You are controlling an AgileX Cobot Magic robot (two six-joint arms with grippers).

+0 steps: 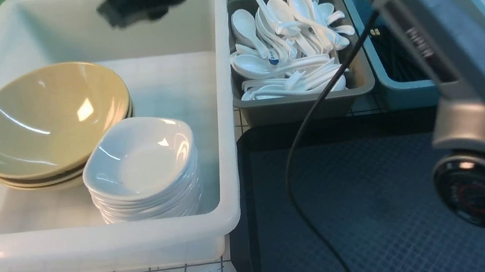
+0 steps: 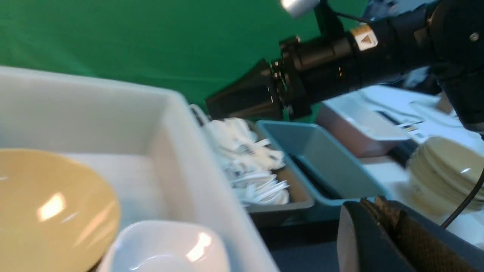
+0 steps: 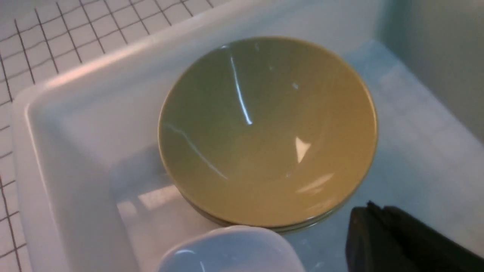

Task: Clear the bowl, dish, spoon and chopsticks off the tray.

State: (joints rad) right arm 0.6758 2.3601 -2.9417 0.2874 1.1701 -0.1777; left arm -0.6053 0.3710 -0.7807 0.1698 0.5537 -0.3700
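Front view shows the bowl [image 1: 47,118] topping a stack inside the white tub [image 1: 226,110], its rim touching a pile of white dishes [image 1: 142,164] beside it. Above the tub's far side hangs the right gripper [image 1: 143,4], blurred; its jaws are together and empty, well apart from the bowl below. The left gripper [image 2: 372,219] shows only one finger, but it is shut and empty. The tray [image 1: 366,195] lies right of the tub.

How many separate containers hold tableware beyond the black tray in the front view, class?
3: the white tub on the left with bowls and dishes, the grey bin of white spoons in the middle, and the teal bin on the right, partly hidden by the arm.
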